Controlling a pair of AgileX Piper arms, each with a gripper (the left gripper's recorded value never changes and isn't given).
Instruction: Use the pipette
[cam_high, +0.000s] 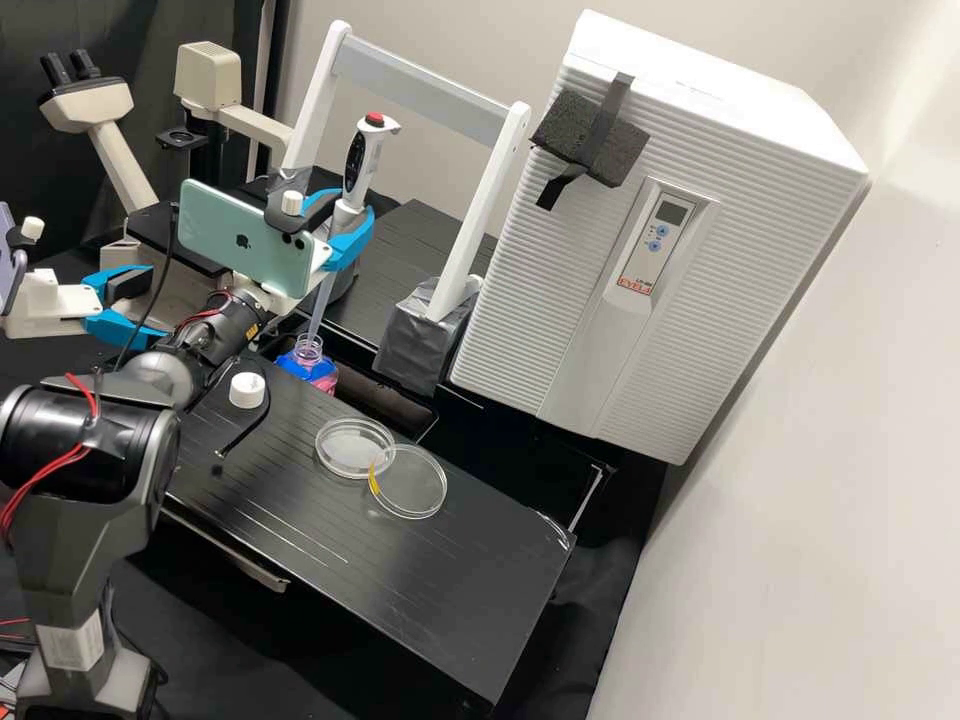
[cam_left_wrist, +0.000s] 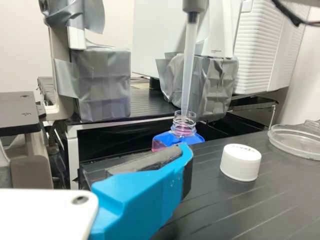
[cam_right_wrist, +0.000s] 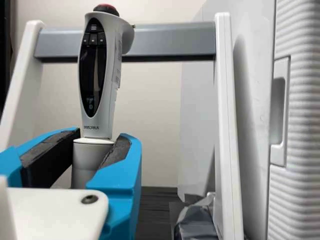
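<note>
The pipette (cam_high: 357, 165) stands with its tip in the bottle (cam_high: 312, 362); on the desk (cam_high: 450, 590), a cap (cam_high: 247, 390) lies just left of the bottle; a dish (cam_high: 350, 446) and a second dish (cam_high: 410, 482), touching, lie in front of the bottle.

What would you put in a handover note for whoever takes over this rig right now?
Right end effector: shut on the pipette, held upright with its tip inside the neck of the open bottle of pink liquid.
Left end effector: open, empty, off to one side of the bottle.
White cap lies beside the bottle; a petri dish and a second petri dish meet at their rims.
Done: cap off, tip in bottle.
Left: probably draw liquid and dispense into a dish; whether any is drawn cannot be told.
</note>
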